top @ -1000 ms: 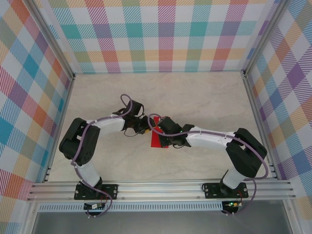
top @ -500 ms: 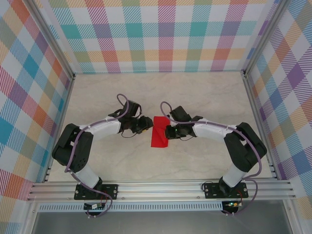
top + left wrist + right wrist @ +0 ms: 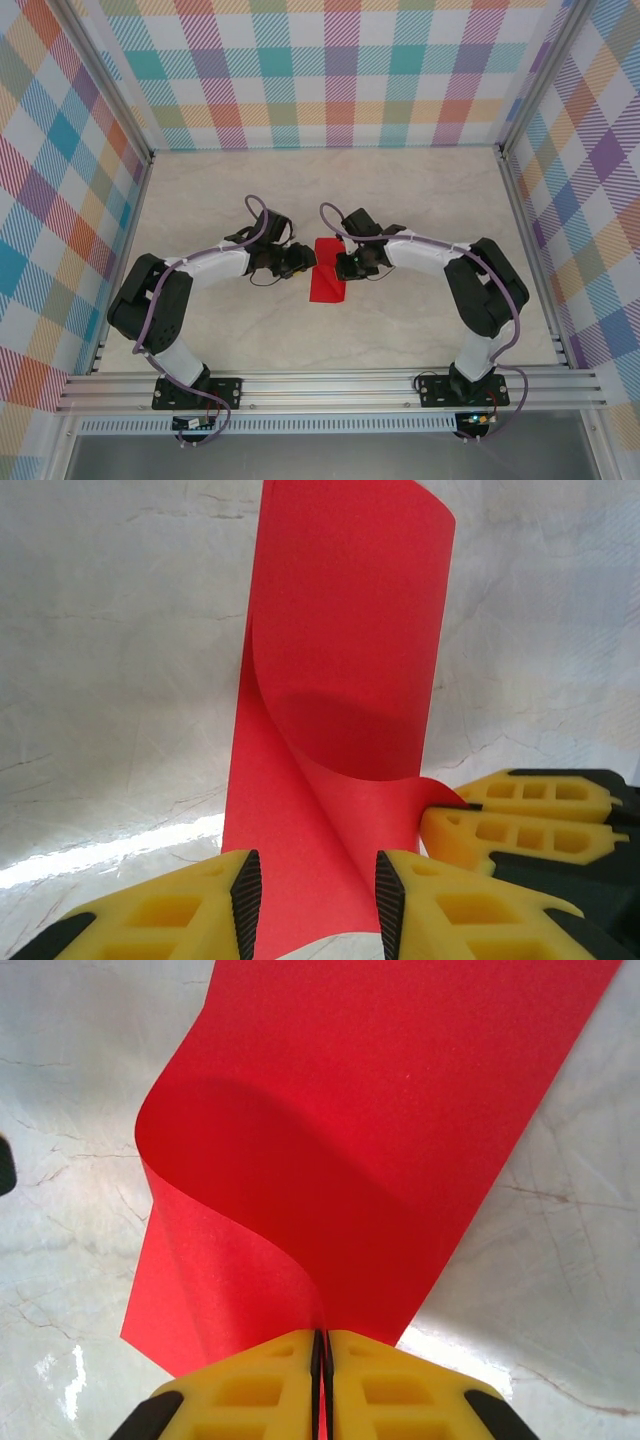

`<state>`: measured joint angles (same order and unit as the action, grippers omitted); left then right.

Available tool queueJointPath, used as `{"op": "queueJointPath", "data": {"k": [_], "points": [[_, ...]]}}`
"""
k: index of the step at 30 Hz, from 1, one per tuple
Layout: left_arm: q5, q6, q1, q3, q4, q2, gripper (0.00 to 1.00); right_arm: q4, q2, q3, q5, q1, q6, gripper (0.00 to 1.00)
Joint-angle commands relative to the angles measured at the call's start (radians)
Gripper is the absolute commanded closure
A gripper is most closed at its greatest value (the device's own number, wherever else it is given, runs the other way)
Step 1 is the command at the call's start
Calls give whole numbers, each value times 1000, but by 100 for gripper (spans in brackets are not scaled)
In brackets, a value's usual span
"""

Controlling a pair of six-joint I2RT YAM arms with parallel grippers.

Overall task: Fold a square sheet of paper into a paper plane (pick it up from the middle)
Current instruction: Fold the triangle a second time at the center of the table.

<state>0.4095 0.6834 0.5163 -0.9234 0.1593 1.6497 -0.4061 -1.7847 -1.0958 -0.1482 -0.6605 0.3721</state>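
Since a second ago your right arm (image 3: 440,258) has pulled back off the paper. It lay reached across the red then; now its wrist sits at the paper's right side, and most of the red is uncovered. Your left arm (image 3: 205,265) has let its shoulder drop toward the near-left corner, while its wrist stays at the paper's left edge.

Near edge: both arm bases (image 3: 196,390) are bolted on the aluminium rail (image 3: 330,385). Each arm bows outward, then back in, so the wrists face each other mid-tabletop.

Your left gripper (image 3: 315,898): fingers part open, with a clear gap between the black pads (image 3: 248,890). The lower layer of the square sheet of paper (image 3: 326,278) runs flat through that gap. From the left wrist camera the pads do not look pressed onto it.

Your right gripper (image 3: 320,1358): fingers closed tight with no gap, pinching one edge of the sheet. From the pinch the paper rises and curls back over itself in a loose roll, not creased flat. In the left wrist view those yellow fingers (image 3: 520,810) sit just right of the left ones, at the corner of the curled edge.

Sheet: middle of the pale marbled tabletop (image 3: 420,190), between the two grippers. From above it reads as a narrow red strip, its long side running away from the bases.

Far: the tabletop carries on to the plaid walls (image 3: 340,70) on three sides.
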Motion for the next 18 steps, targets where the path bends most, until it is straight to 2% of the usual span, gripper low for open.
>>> {"op": "queueJointPath", "data": {"k": [1, 18], "points": [[14, -23, 11, -11, 25, 9, 63, -57, -19, -29, 10, 6, -40, 87], [19, -23, 23, -23, 22, 36, 67, -74, -74, -73, 41, 9, -60, 86]]}}
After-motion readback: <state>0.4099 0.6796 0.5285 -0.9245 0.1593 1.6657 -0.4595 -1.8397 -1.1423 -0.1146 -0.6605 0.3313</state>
